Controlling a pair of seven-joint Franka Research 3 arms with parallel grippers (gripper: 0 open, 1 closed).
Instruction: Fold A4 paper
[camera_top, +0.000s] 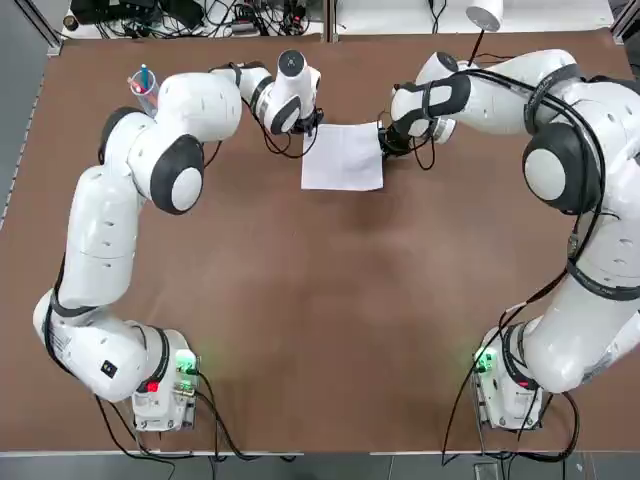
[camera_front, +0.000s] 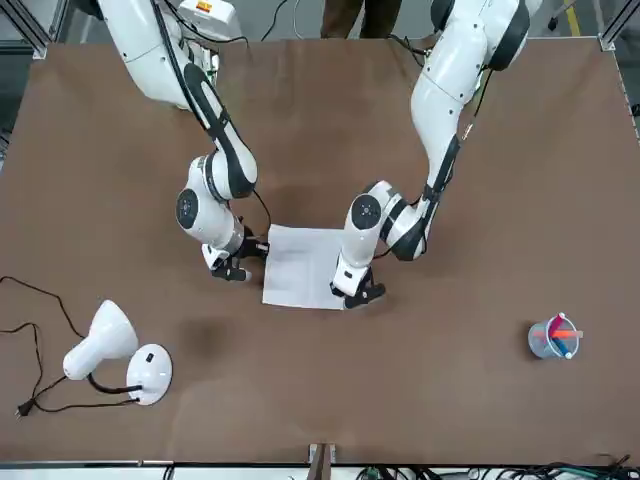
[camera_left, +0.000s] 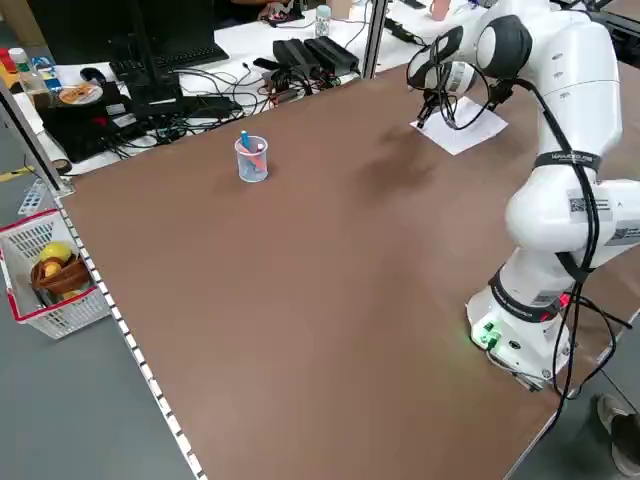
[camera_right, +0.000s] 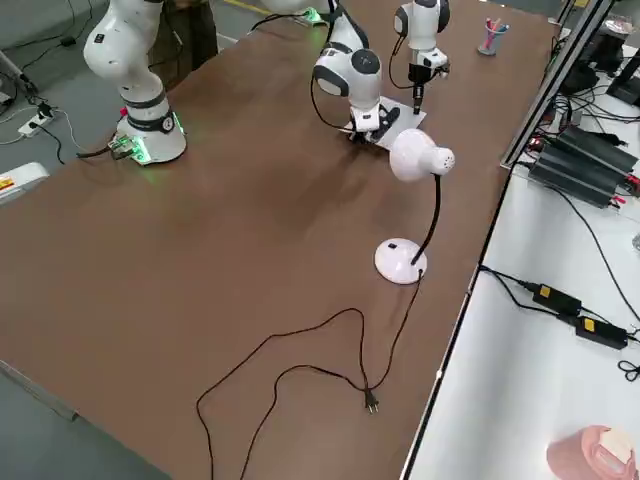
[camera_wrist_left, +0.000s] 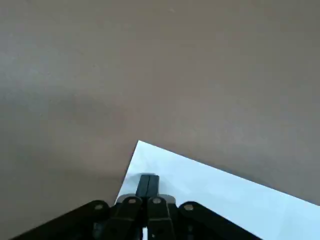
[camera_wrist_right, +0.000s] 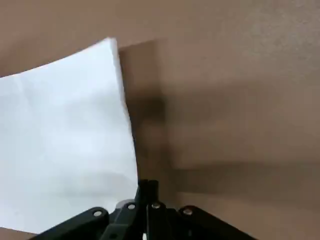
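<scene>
A4 paper (camera_top: 343, 156) is lying mid-table (camera_top: 320, 300) with one edge raised, already near-square. Left gripper (camera_wrist_left: 148, 184), fingers closed, is pressing one far corner; right gripper (camera_wrist_right: 148, 187), likewise closed, is holding the opposite edge and lifting it.

The A4 paper (camera_top: 343, 156) lies on the surface (camera_top: 330, 320) between the left end effector (camera_top: 312, 128) and right end effector (camera_top: 385, 141), with a lamp (camera_front: 112, 353) and cup (camera_front: 554, 337) well apart.
</scene>
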